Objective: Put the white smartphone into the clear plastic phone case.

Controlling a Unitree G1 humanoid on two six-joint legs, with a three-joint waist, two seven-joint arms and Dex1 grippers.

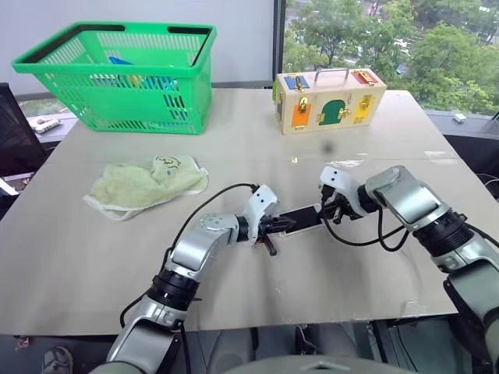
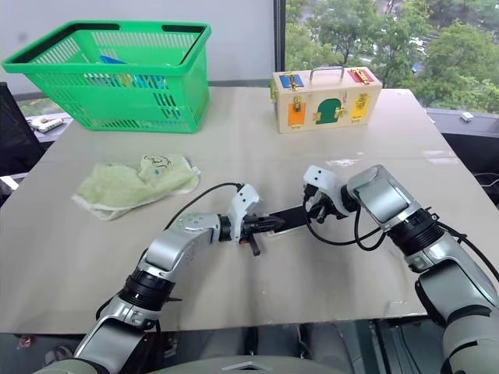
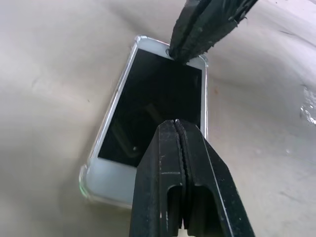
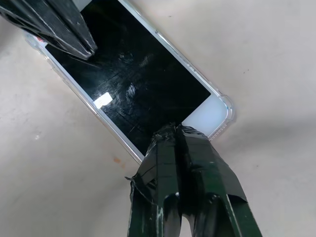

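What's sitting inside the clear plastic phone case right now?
The white smartphone with the black glass screen lies screen-up inside the clear plastic phone case, whose rim shows around its edges. Both shut end effectors, left and right, cover parts of the screen. The case floor is hidden.

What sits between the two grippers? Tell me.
The white smartphone, lying screen up inside the clear plastic phone case. The left gripper and right gripper, both shut, press on opposite ends, shown in both wrist views.

white smartphone (image 3: 153, 106) seemingly inside clear case (image 3: 85, 178), flat
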